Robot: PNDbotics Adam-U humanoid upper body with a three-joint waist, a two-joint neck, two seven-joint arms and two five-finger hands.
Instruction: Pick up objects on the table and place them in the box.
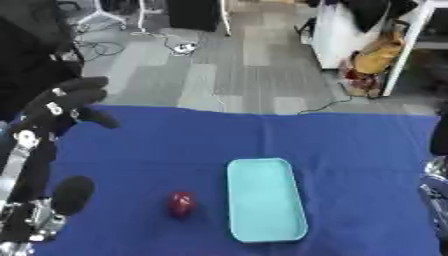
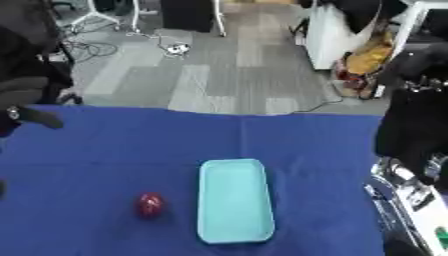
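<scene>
Plainly, with my left hand (image 1: 66,105) raised upper left, fingers relaxed apart, the round red object (image 1: 181,204) beside the box (image 1: 265,200) on the bench (image 1: 350,145) might roll if nudged.

Mostly cloth and plastic here

Table (image 1: 350,150) is covered in matt blue cloth, slightly wrinkly. The light teal tray (image 1: 265,200) looks like smooth plastic, and the little red thing (image 1: 181,204) near the front edge has a glossy shine.
</scene>
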